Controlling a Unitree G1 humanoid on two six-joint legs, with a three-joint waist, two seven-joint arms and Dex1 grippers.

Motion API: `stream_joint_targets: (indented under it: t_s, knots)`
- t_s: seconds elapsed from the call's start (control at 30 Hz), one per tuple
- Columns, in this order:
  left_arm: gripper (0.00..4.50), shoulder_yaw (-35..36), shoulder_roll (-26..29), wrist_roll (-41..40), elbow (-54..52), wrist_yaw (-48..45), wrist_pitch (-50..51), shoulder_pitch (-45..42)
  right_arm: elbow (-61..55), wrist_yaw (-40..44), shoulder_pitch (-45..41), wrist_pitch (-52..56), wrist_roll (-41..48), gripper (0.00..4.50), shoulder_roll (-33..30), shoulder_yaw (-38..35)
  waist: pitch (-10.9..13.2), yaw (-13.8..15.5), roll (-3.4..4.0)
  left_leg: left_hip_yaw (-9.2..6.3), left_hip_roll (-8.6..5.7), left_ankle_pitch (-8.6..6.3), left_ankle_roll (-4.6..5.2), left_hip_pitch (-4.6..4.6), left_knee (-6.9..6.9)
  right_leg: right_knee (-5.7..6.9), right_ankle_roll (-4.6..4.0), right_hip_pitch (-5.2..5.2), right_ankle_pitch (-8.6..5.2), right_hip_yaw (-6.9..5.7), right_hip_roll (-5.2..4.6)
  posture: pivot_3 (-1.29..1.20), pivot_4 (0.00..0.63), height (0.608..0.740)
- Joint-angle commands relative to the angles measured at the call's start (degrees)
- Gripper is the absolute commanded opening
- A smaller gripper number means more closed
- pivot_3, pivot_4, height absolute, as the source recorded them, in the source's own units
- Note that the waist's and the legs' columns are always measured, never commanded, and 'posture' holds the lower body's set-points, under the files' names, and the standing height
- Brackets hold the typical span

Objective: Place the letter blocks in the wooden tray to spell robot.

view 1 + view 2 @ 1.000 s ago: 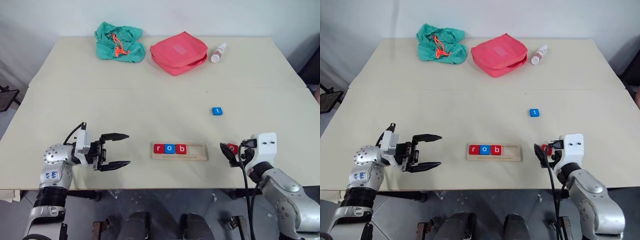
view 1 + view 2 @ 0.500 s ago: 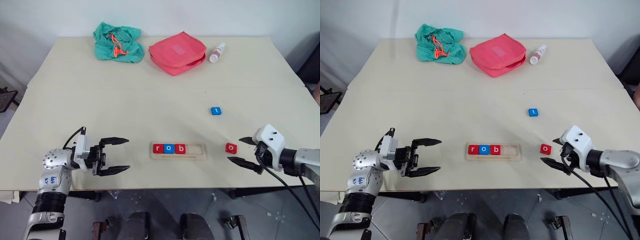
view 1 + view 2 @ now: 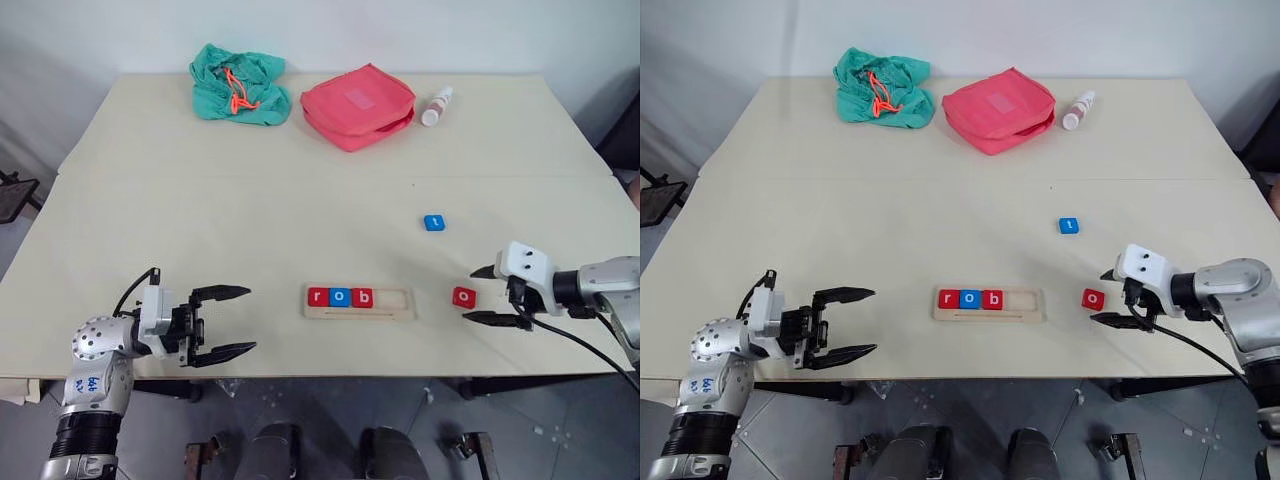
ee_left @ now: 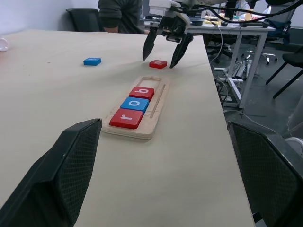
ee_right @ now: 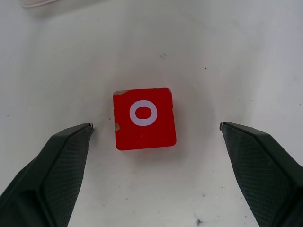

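While open, right hand (image 3: 478,296) flanks red o block (image 3: 464,297).

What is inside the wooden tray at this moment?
The wooden tray holds three blocks side by side at its left end: red r, blue o, red b. Its remaining groove is bare; nothing is covered.

A: What sort of place is showing here?

B: A robotics lab or office workroom. A pale table (image 3: 300,190) is standing against a plain white wall. In the left wrist view, black office chairs (image 4: 85,19) are sitting behind it, a person (image 4: 120,14) in a dark top is standing by them, and a second desk (image 4: 236,30) is carrying cables and clutter over a grey floor.

A: Anything homelike?

B: Nothing is pointing to a home.
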Motion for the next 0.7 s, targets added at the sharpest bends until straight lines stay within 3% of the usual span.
stream_joint_targets:
  t_s: [0.03, 0.23, 0.47, 0.7]
  knots:
    - [4.50, 1.23, 0.58, -1.37, -2.79, 0.67, -0.08, 0.92, 1.03, -1.05, -0.66, -0.23, -2.05, 3.54, 1.03, 0.70, -0.01, 0.01, -0.03, -0.01, 0.01, 0.00, 0.00, 0.00, 0.00, 0.00, 0.00, 0.00, 0.00, 0.00, 0.01, 0.00, 0.150, 0.740]
    - [4.50, 0.85, 0.32, -1.22, -2.77, 1.08, -0.17, 0.75, -1.46, -0.84, 0.01, 1.36, -1.81, 1.50, 1.19, -0.02, -0.03, 0.00, -0.05, 0.01, 0.02, 0.00, 0.00, 0.04, 0.05, -0.02, 0.00, 0.07, 0.00, 0.00, 0.01, 0.00, 0.150, 0.740]
    - [4.50, 0.19, -0.03, -0.90, -1.07, 0.41, -0.53, -0.89, -9.41, -1.62, -3.35, 8.73, 1.77, 1.45, 1.50, -2.66, -0.02, 0.01, -0.03, 0.02, 0.02, 0.00, -0.01, 0.02, 0.04, -0.01, 0.00, 0.03, 0.00, 0.02, 0.01, 0.00, 0.150, 0.740]
    - [4.50, -0.40, -0.53, -0.48, 0.52, -0.12, -1.25, -2.46, -22.21, -0.47, -8.16, 21.46, 6.97, 1.45, 3.85, 1.22, -0.01, 0.02, -0.02, -0.01, 0.03, 0.00, -0.01, 0.00, 0.00, 0.00, 0.00, -0.02, 0.00, 0.01, 0.02, 0.00, 0.150, 0.740]
